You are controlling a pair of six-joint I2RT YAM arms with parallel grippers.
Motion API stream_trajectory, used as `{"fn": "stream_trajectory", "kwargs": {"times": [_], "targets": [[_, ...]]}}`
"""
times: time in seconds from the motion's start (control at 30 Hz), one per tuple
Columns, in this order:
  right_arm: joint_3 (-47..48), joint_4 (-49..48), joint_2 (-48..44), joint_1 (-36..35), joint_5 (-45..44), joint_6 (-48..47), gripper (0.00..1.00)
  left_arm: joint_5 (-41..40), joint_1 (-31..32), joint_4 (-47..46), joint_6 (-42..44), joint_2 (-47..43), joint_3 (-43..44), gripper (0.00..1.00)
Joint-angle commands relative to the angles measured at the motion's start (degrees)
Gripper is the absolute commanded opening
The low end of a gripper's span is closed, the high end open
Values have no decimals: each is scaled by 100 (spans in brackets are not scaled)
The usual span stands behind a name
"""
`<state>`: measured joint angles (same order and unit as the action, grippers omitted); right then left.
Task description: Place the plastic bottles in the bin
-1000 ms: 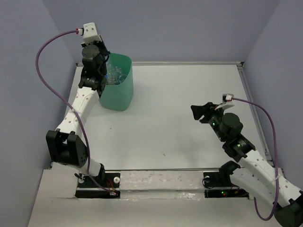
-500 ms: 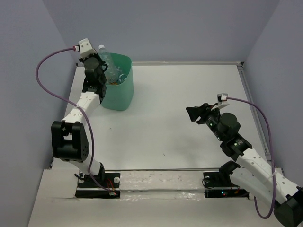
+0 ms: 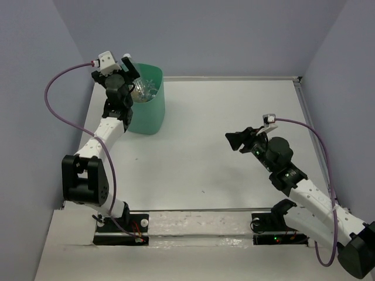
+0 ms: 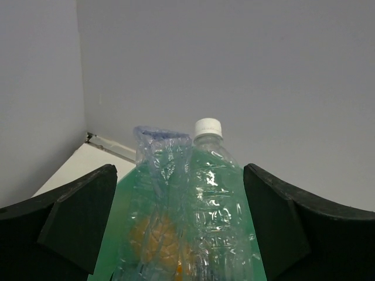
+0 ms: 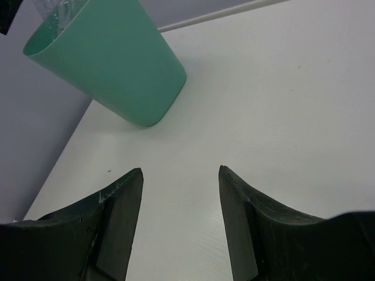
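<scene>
The mint-green bin stands at the table's far left and holds several clear plastic bottles. My left gripper hovers at the bin's left rim, open. In the left wrist view a clear bottle with a white cap stands upright in the bin between the wide-apart fingers, touching neither. A crumpled clear bottle leans beside it, with an orange one lower down. My right gripper is open over the bare table, nothing between its fingers. The right wrist view shows the bin far ahead.
Grey walls enclose the white table on three sides. A raised white edge runs along the back. The left arm's purple cable loops out toward the left wall.
My left gripper has opened and let go of the white-capped bottle, which now stands in the bin. The right gripper has drifted slightly left and opened a little.
</scene>
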<state>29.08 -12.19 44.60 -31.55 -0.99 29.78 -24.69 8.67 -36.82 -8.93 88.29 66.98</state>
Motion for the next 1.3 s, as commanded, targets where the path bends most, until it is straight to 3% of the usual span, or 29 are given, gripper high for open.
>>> {"fn": "stream_trajectory", "kwargs": {"times": [0.0,0.23,0.33,0.37,0.47,0.67,0.8,0.97,1.13,1.27], "targets": [[106,-442,57,9,275,-43,60,69,39,-221,-83,-848,87,99],[326,-364,189,9,600,-60,63,174,47,804,-416,-1586,498,99],[633,-162,339,9,811,-112,73,463,47,1735,-837,-1832,850,99],[738,-100,356,9,872,-156,83,595,56,2148,-1030,-1998,878,99],[906,49,217,9,864,-271,99,1296,82,2635,-1269,-2411,712,99],[1266,682,-811,9,241,-438,100,2877,118,3426,-1190,-3958,-413,99],[1372,1120,-1269,9,-839,-867,100,3478,127,3892,-1146,-4950,-896,99],[1373,1570,-1839,9,-1815,-1097,100,3690,118,3989,-1102,-5717,-1433,99],[1144,1588,-2218,9,-2027,-1176,100,3787,170,4243,-979,-6087,-1670,99],[1108,1579,-2184,9,-2001,-1141,100,3411,311,4341,-909,-6236,-1820,99]]}}
